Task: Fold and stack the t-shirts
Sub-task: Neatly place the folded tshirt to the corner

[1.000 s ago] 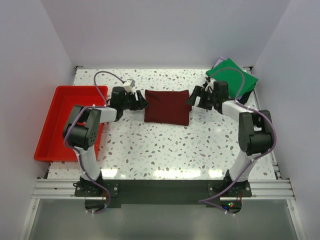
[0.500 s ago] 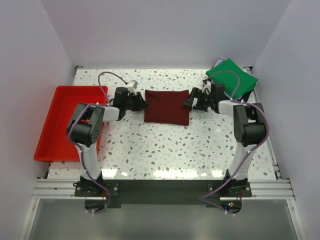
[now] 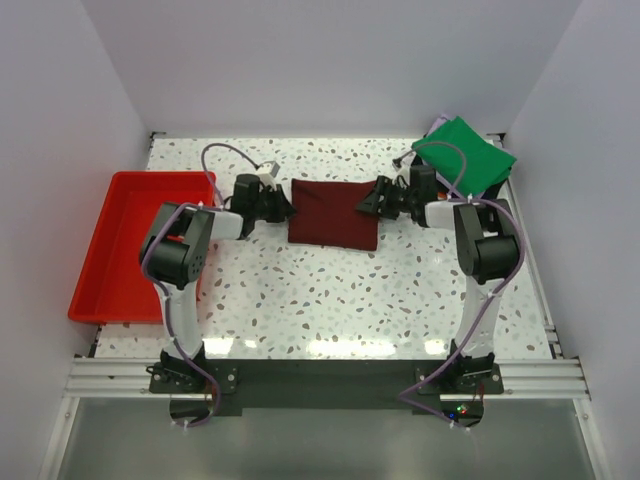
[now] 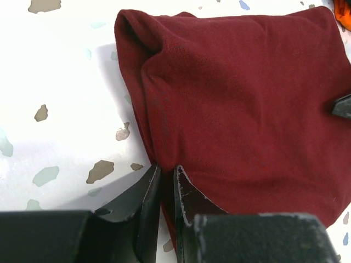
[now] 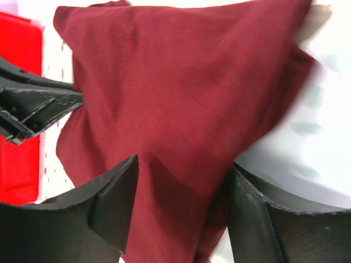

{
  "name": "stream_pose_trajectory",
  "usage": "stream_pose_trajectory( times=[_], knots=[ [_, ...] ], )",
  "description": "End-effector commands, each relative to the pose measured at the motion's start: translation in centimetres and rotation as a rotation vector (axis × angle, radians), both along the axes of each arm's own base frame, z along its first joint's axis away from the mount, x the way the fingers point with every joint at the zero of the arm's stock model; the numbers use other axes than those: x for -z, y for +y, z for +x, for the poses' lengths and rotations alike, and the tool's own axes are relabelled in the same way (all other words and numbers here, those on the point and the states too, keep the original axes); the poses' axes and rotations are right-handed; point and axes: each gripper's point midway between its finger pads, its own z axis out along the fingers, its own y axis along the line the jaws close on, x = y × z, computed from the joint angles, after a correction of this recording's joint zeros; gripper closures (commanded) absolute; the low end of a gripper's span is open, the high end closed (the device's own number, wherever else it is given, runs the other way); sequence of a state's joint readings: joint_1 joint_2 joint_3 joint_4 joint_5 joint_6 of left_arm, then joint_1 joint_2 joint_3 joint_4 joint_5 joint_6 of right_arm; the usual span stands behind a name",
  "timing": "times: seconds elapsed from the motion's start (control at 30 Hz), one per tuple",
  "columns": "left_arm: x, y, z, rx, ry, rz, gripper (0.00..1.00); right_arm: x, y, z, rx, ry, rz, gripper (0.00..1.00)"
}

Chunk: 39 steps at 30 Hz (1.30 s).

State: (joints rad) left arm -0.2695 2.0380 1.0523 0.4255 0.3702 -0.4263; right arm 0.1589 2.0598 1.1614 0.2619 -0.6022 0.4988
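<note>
A dark maroon t-shirt (image 3: 333,213), folded into a rectangle, lies flat on the speckled table between my two arms. My left gripper (image 4: 166,171) is at its left edge (image 3: 283,207). The jaws are pinched nearly together with a fold of maroon cloth (image 4: 230,109) between them. My right gripper (image 5: 184,164) is at the shirt's right edge (image 3: 368,203). Its fingers (image 5: 115,192) stand wide apart, straddling the maroon cloth (image 5: 175,87) without squeezing it. A folded bright green t-shirt (image 3: 465,157) tops a stack at the back right corner.
A red plastic tray (image 3: 130,240) sits at the table's left side, also seen in the right wrist view (image 5: 16,109). White walls close in the table on three sides. An orange scrap (image 4: 345,16) shows at the top right of the left wrist view.
The right gripper has slid inward onto the maroon shirt's side edge. The left jaws have closed on the cloth. The right jaws have narrowed somewhat but still stand apart.
</note>
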Motion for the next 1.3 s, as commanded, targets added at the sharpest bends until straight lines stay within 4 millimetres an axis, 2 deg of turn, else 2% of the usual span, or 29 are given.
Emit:
stream_pose_trajectory(
  times=[0.0,0.13,0.17,0.23,0.27,0.3,0.33,0.37,0.4,0.47,0.5,0.53,0.57,0.63,0.67,0.73,0.77,0.83,0.87,0.93,0.97,1.0,1.03,1.07,1.13,1.17,1.27],
  knots=[
    [0.5,-0.5,0.2,0.017,-0.005,0.019,0.82,4.1,1.3,-2.2,-0.027,0.125,-0.031,0.39],
    [0.7,-0.8,0.1,0.025,-0.002,0.013,0.81,4.2,2.0,-2.1,-0.036,0.126,-0.032,0.51],
    [0.7,-1.0,0.0,0.032,0.000,0.008,0.79,4.2,2.0,-2.1,-0.032,0.130,-0.036,0.60],
    [0.3,-0.9,0.0,0.029,-0.003,0.006,0.58,3.9,1.9,-1.6,-0.019,0.120,-0.050,0.73],
    [0.1,-0.8,0.0,0.025,-0.002,0.009,0.49,3.5,1.7,-1.7,-0.013,0.125,-0.062,0.90],
    [-0.9,-0.8,0.2,0.019,-0.022,0.007,0.33,3.1,1.4,-1.1,0.003,0.112,-0.080,0.97],
    [-1.2,-0.6,0.0,0.014,-0.027,0.009,0.28,2.7,1.4,-0.9,0.002,0.100,-0.094,1.00],
    [-1.8,-0.4,0.2,0.001,-0.039,0.010,0.24,2.6,1.1,-1.0,0.005,0.111,-0.113,1.00],
    [-2.8,-0.2,0.3,-0.005,-0.059,0.007,0.19,1.3,0.8,-0.2,0.012,0.075,-0.131,1.00],
    [-3.5,0.2,0.1,-0.019,-0.066,0.000,0.17,0.4,0.5,0.1,0.016,0.069,-0.158,1.00],
    [-4.1,0.5,-0.1,-0.025,-0.075,-0.005,0.15,-0.8,0.0,0.8,0.028,0.044,-0.189,1.00],
    [-4.5,0.6,-0.2,-0.031,-0.082,-0.013,0.14,-1.0,-0.2,0.5,0.027,0.062,-0.207,1.00],
    [-5.2,1.0,-0.2,-0.040,-0.094,-0.017,0.13,-2.4,-0.3,1.2,0.026,0.027,-0.220,1.00],
    [-5.4,1.6,-0.4,-0.053,-0.096,-0.018,0.11,-2.7,-1.2,1.4,0.050,0.040,-0.271,1.00],
    [-6.0,2.0,-0.4,-0.060,-0.106,-0.023,0.11,-3.9,-1.4,2.3,0.061,0.015,-0.283,1.00],
    [-6.1,2.6,-0.6,-0.072,-0.109,-0.023,0.11,-4.5,-2.3,2.6,0.077,0.017,-0.344,1.00],
    [-6.4,2.8,-0.6,-0.076,-0.117,-0.026,0.10,-5.8,-2.5,3.5,0.083,-0.013,-0.360,1.00],
    [-6.3,3.1,-0.8,-0.079,-0.117,-0.027,0.10,-6.3,-3.1,3.6,0.091,-0.001,-0.403,1.00],
    [-6.3,3.4,-0.7,-0.085,-0.117,-0.026,0.10,-7.7,-3.6,4.7,0.119,-0.034,-0.427,1.00],
    [-6.1,3.7,-0.7,-0.088,-0.115,-0.032,0.10,-8.1,-4.4,4.9,0.128,-0.026,-0.480,1.00],
    [-5.8,3.8,-0.7,-0.088,-0.109,-0.032,0.10,-9.4,-5.2,5.9,0.158,-0.057,-0.511,1.00],
    [-5.7,3.8,-0.8,-0.086,-0.105,-0.033,0.10,-10.0,-5.4,6.3,0.167,-0.063,-0.526,1.00],
    [-5.6,4.0,-0.7,-0.089,-0.104,-0.035,0.10,-9.7,-5.8,6.2,0.167,-0.043,-0.548,1.00],
    [-5.2,4.1,-0.7,-0.091,-0.098,-0.034,0.10,-11.4,-6.2,7.1,0.183,-0.078,-0.561,1.00],
    [-5.1,4.4,-0.6,-0.095,-0.096,-0.035,0.10,-11.8,-7.1,7.5,0.207,-0.066,-0.610,1.00],
    [-4.9,4.5,-0.7,-0.098,-0.092,-0.034,0.10,-13.0,-7.4,8.4,0.218,-0.094,-0.617,1.00],
    [-4.6,5.0,-0.6,-0.107,-0.089,-0.033,0.10,-14.7,-8.1,9.7,0.250,-0.124,-0.649,1.00]
  ],
)
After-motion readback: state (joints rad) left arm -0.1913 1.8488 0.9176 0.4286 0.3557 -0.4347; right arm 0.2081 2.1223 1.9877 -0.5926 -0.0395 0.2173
